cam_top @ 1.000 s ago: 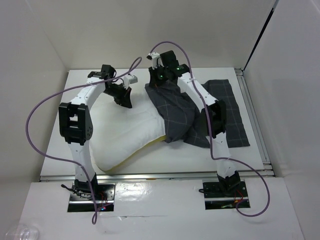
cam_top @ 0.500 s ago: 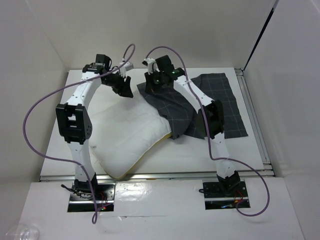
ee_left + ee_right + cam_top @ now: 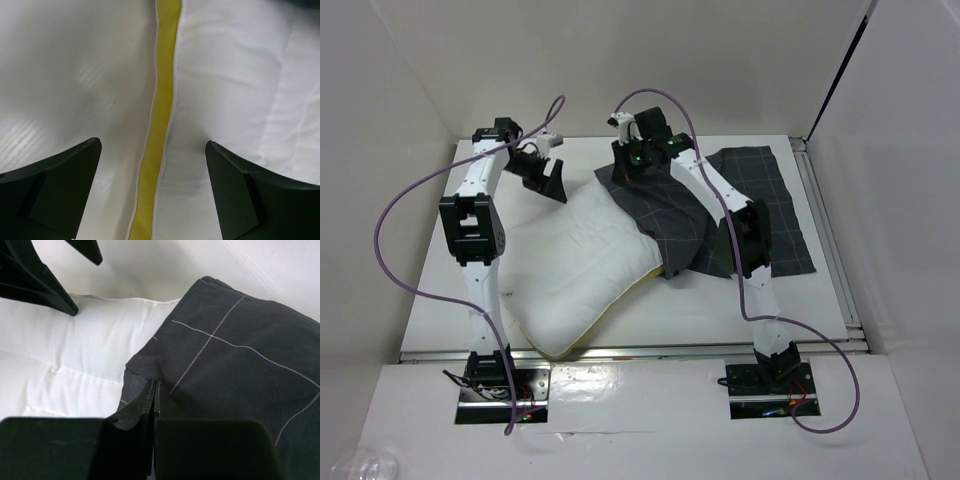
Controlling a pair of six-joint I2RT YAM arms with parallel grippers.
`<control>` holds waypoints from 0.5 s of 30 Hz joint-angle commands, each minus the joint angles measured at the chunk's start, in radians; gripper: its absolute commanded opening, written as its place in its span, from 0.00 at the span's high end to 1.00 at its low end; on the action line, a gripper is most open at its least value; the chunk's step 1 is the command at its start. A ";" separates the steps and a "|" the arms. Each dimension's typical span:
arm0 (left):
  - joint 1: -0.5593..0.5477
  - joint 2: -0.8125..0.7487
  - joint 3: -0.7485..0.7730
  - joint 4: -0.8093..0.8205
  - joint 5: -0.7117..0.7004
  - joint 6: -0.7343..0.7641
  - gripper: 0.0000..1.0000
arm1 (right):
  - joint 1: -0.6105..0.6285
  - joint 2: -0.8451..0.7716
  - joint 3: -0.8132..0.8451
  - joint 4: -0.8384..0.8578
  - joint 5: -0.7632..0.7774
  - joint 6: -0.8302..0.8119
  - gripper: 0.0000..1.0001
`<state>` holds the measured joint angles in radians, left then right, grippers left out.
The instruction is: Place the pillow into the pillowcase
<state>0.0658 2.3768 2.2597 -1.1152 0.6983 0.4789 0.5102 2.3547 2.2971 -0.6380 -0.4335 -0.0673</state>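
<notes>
Two grippers sit at the pillow's (image 3: 575, 265) far edge. The left gripper (image 3: 152, 144) hangs spread wide over the pillow's far left side, the yellow band (image 3: 162, 100) between its fingers. The right gripper (image 3: 154, 390) is pinched tight on the pillowcase (image 3: 775, 200) hem. The pillowcase covers the pillow's right end.

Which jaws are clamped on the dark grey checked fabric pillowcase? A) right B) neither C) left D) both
A: the right gripper has its jaws shut on the dark grey checked fabric pillowcase hem; the left gripper stands open above the soft white rectangular pillow.
</notes>
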 commanded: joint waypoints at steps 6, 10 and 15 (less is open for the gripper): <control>0.020 0.048 -0.038 -0.152 0.021 0.113 0.00 | -0.006 -0.066 0.039 0.006 -0.001 0.014 1.00; 0.020 0.110 -0.023 -0.253 0.067 0.171 0.00 | -0.006 -0.057 0.051 -0.014 -0.001 0.005 1.00; 0.020 0.099 -0.158 -0.253 0.089 0.224 0.00 | -0.006 -0.048 0.073 -0.023 0.009 0.004 1.00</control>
<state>0.0845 2.4615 2.1639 -1.2663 0.7563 0.6128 0.5076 2.3531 2.3142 -0.6514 -0.4263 -0.0677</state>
